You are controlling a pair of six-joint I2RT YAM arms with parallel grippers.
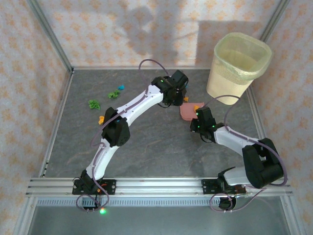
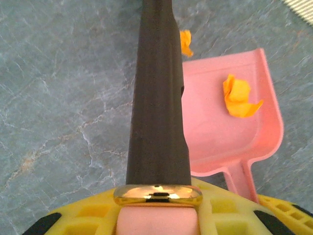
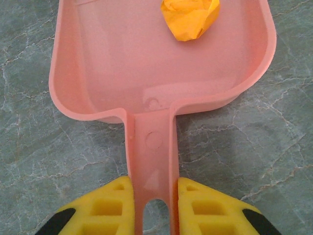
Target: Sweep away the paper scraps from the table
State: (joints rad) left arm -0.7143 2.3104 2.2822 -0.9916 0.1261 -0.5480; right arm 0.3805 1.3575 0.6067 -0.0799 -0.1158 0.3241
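Off to my left, the loose paper scraps (image 1: 94, 104) lie scattered on the desk (image 1: 146, 142). They are green, teal and orange bits, one orange piece just beside my left arm's elbow, and all of them are well apart from the dustpan (image 1: 187, 112). My left tool (image 2: 157, 215) is clamped on the brush (image 2: 156, 98), whose long dark head points away from me across the desk, its right side close along the dustpan's edge. An orange scrap (image 2: 186, 43) sits just outside the pan's mouth, touching or nearly touching the brush's right side, so I judge a short stroke back toward me would carry it in. A second orange scrap (image 3: 190, 17) already lies inside the pan. My right tool (image 3: 154, 200) is clamped on the dustpan's handle and holds the pan flat on the desk, its mouth facing away from that arm. The scattered bits all lie to the left of the brush, so my left arm is the nearer one. The bin (image 1: 242, 63) stands at the far right.
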